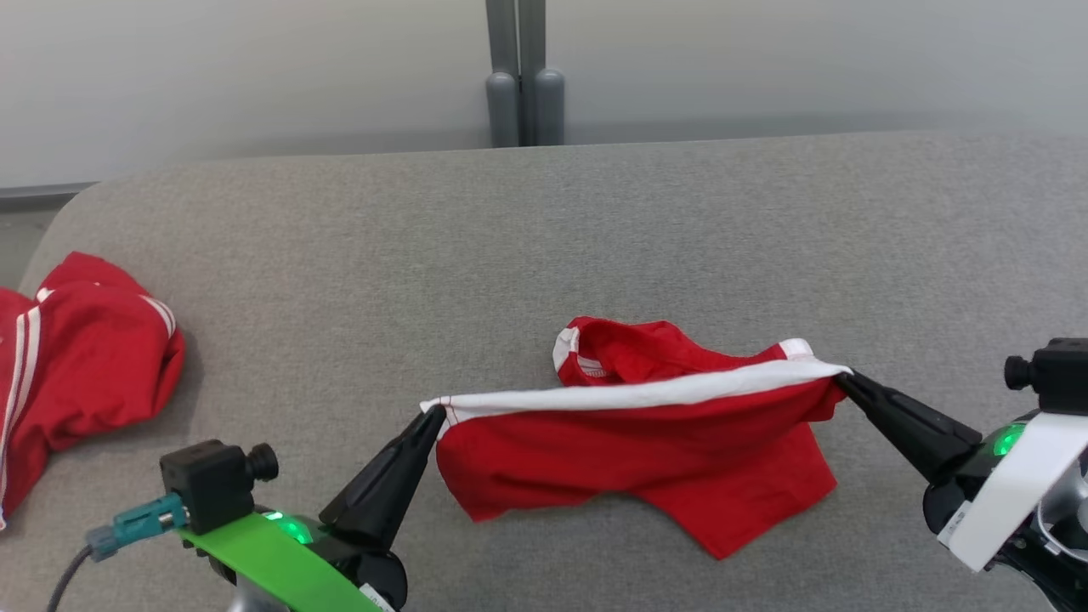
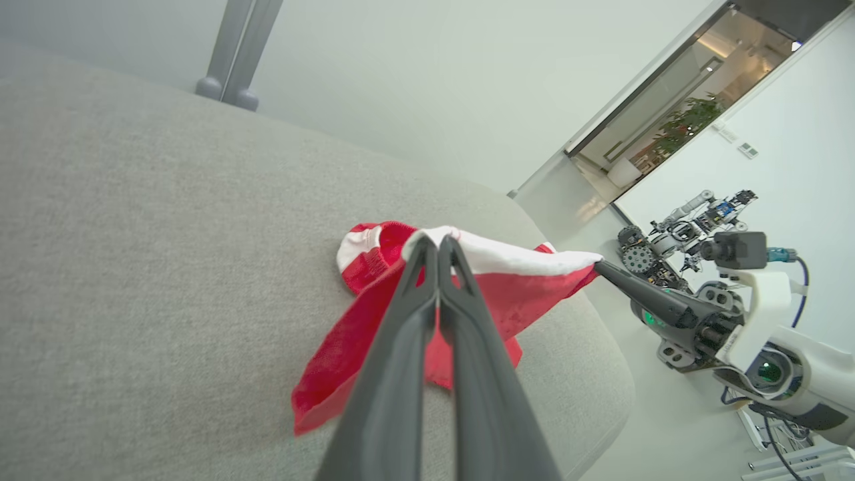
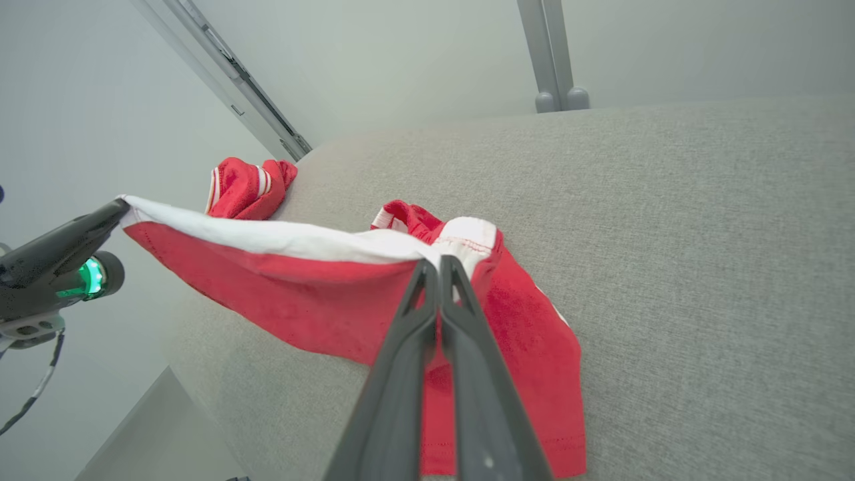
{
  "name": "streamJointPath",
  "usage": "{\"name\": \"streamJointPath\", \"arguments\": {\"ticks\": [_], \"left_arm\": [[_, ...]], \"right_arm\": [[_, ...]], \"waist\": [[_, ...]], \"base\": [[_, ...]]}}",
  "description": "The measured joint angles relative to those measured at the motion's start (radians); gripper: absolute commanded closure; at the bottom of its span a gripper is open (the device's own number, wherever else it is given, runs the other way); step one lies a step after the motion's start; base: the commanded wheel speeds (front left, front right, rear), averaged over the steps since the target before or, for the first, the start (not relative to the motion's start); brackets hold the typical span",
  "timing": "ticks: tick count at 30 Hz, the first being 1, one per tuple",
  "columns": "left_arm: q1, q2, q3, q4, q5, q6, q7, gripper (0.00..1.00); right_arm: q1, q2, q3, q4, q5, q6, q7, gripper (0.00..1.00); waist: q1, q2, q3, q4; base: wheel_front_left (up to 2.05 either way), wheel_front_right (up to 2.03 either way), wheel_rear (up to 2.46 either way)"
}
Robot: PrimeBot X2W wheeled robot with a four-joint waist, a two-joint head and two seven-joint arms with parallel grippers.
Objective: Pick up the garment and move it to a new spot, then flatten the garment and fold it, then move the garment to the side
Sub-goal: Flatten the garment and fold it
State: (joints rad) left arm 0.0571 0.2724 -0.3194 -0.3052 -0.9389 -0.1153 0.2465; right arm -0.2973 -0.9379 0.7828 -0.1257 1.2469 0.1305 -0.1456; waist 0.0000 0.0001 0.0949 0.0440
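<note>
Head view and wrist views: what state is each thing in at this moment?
garment, white band pulled taut between both grippers, red part hanging down to the grey surface, rumpled, not folded.
left gripper, jaws shut on one end of the white band.
right gripper, jaws shut on the other end of the band.
second garment, crumpled at the surface's left edge, untouched.
</note>
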Motion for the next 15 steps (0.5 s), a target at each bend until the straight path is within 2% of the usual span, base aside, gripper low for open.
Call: {"name": "streamJointPath", "arguments": {"ticks": [4,8,12,15], "left_arm": [[0.001,0.041,0.025,-0.183,0.017,0.034,0.035,1.0],[-0.075,0.075,0.055,-0.313,0.026,0.066,0.092,1.0],[-0.216,0.117,0.08,-0.354,0.03,0.089,0.176,1.0],[-0.394,0.138,0.091,-0.315,0.029,0.097,0.249,1.0]], "right_arm": [[0.052,-0.029,-0.107,-0.105,0.031,0.0,-0.043,1.0],[0.079,-0.072,-0.238,-0.207,0.046,0.0,-0.062,1.0],[0.081,-0.117,-0.371,-0.286,0.059,0.0,-0.051,1.0],[0.034,-0.153,-0.478,-0.295,0.041,0.0,0.009,1.0]], "waist": [[0.0,0.0,-0.008,-0.043],[0.0,0.0,-0.013,-0.091],[0.0,0.0,-0.011,-0.133],[0.0,0.0,0.009,-0.156]], "base": [[0.0,0.0,0.0],[0.0,0.0,0.0],[0.0,0.0,0.0],[0.0,0.0,0.0]]}}
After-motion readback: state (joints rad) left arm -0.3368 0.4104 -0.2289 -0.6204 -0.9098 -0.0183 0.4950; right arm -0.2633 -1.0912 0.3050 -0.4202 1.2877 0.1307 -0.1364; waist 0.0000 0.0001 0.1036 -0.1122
